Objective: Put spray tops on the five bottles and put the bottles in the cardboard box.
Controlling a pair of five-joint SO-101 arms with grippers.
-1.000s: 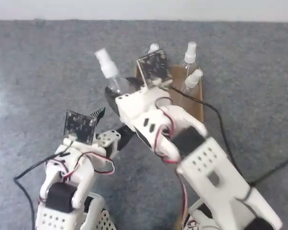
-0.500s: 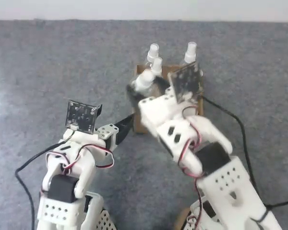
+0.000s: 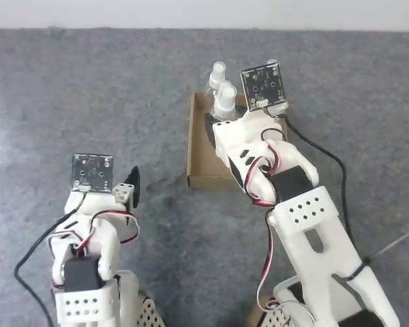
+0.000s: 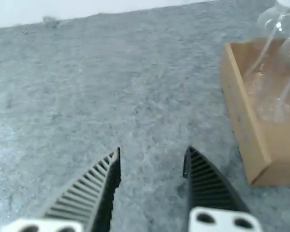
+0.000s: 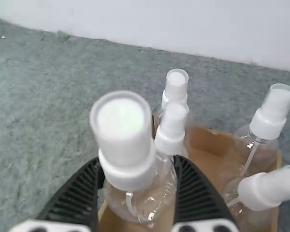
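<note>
My right gripper (image 5: 137, 169) is shut on a clear bottle (image 5: 140, 200) with a white spray top (image 5: 125, 140), held upright over the near left part of the cardboard box (image 5: 205, 140). From above, that held bottle's top (image 3: 225, 99) rises just past the right gripper (image 3: 219, 129), inside the box (image 3: 191, 146). Several other capped bottles stand in the box, among them one (image 5: 176, 87) at the far side and one (image 5: 273, 113) to the right. My left gripper (image 4: 153, 152) is open over bare carpet, left of the box (image 4: 241, 111), with nothing between its fingers.
Grey carpet (image 3: 88, 88) covers the table all round the box. The left arm (image 3: 88, 225) stands at the near left, well apart from the box. A black cable (image 3: 330, 163) runs along the right arm.
The right arm has carried the capped bottle from left of the box to over it. The left arm has pulled back toward its base, away from the bottle.
</note>
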